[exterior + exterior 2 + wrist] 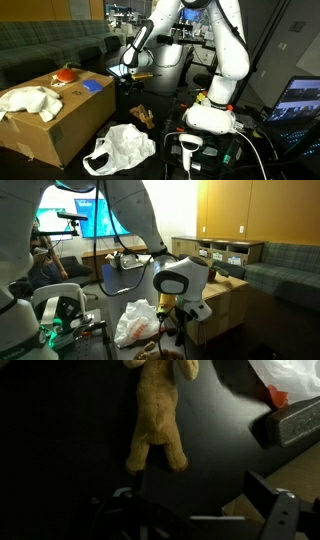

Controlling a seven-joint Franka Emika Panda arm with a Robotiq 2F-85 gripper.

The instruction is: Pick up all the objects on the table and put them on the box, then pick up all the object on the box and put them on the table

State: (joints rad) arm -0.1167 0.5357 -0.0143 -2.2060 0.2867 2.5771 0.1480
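Plush toy (160, 415), tan and limp, lies flat on the dark table (60, 450) in the wrist view, out ahead of the gripper (195, 515). Its legs point back toward the jaws. The jaws stand spread apart with nothing between them, and the toy is clear of both fingers. A white plastic bag (120, 148) sits farther out on the table. Beside it the cardboard box (50, 125) carries a white cloth (30, 100), an orange object (66, 73) and a blue object (93, 86).
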